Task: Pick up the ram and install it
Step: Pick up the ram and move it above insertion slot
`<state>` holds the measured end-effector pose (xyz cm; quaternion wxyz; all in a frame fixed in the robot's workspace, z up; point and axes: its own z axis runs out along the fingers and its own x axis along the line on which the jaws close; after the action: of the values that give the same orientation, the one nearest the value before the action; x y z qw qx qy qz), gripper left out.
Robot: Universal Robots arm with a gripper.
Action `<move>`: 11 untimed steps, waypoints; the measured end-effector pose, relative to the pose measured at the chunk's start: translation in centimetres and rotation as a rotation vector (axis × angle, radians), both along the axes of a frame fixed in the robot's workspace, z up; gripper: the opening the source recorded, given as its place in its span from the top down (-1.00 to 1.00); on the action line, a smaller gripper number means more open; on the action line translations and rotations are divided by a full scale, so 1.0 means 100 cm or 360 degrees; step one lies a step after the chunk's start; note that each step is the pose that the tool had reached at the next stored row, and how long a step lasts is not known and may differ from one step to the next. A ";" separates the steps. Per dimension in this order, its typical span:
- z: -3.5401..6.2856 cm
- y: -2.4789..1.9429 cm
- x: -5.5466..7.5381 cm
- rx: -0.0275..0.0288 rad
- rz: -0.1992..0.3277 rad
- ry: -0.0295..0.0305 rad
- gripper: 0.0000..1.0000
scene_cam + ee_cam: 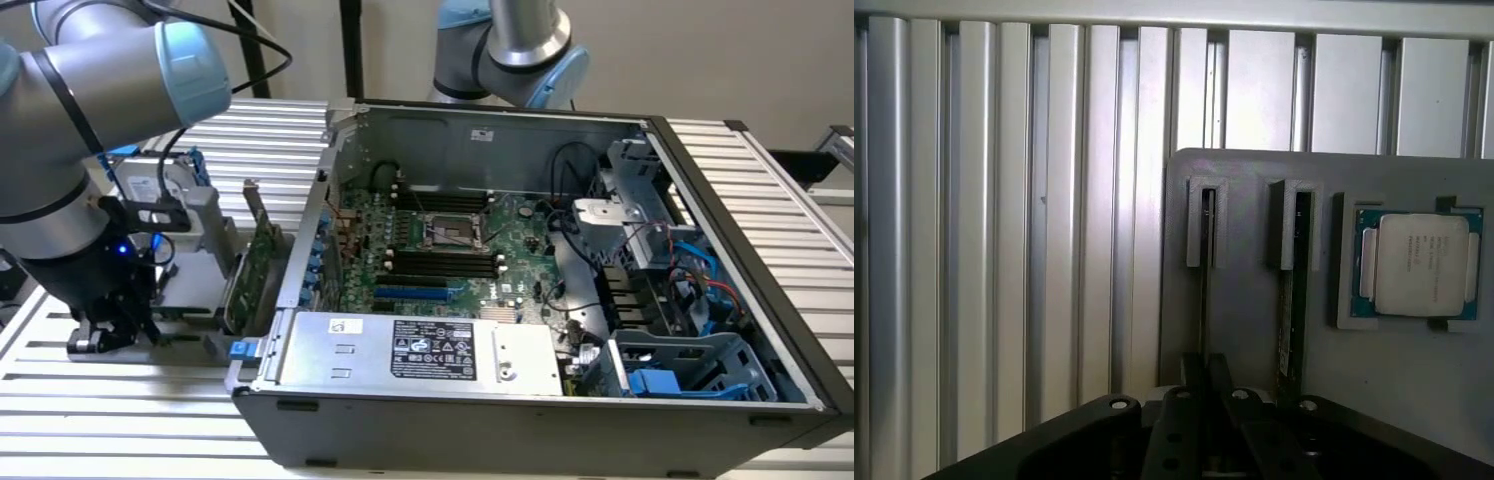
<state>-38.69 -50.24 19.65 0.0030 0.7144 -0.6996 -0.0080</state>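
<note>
Black robot hand [1206, 374] clenched on the thin, long ram stick [1206, 290], standing edge-on in a grey slotted holder [1244, 320], second stick [1291, 300] just beside the hand, silver square processor [1416, 263] beyond that

The arm [94, 95] stands to the exterior view's left of the computer case [534, 420], its upper links bent over and its wrist pointing straight down. The black gripper [96, 343] hangs low over the desk [134, 420], its jaws drawn nearly together on the ram [1206, 280].
</note>
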 end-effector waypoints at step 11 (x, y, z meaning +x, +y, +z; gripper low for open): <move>0.0144 0.0000 0.000 -0.00001 0.0000 0.00001 1.00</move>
<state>-38.70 -50.24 21.09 0.0030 0.7144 -0.6997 -0.0080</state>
